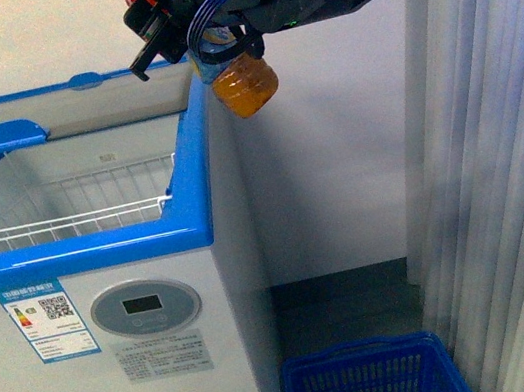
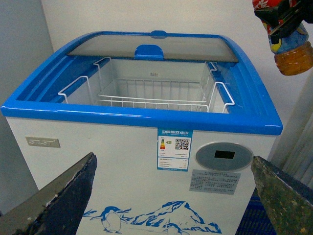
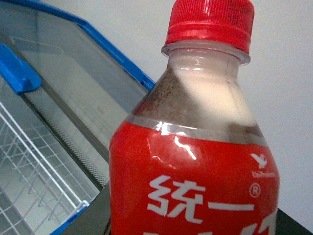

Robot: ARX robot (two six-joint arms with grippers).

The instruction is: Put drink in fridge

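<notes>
A white chest fridge (image 1: 110,314) with blue top trim fills the front view from 7 to 10 o'clock. Its glass lid (image 1: 64,109) is slid to the back, leaving the top open. A pale curtain (image 1: 510,162) hangs at 3 o'clock. A blue slotted basket (image 1: 371,380) sits on the floor at 5 o'clock, just beside the fridge. A white wire basket (image 1: 82,212) hangs inside the opening.

The right gripper (image 1: 203,34), at 12 o'clock, is clamped around the upper part of the drink (image 1: 245,85). The bottle is in the air, tilted, with its amber base lowest. It is above the fridge's rim, just outside the back right corner. The right wrist view shows a red cap and a red label with white characters.

In the left wrist view, the left gripper (image 2: 172,161) has its fingers (image 2: 58,200) spread wide, holding nothing.
</notes>
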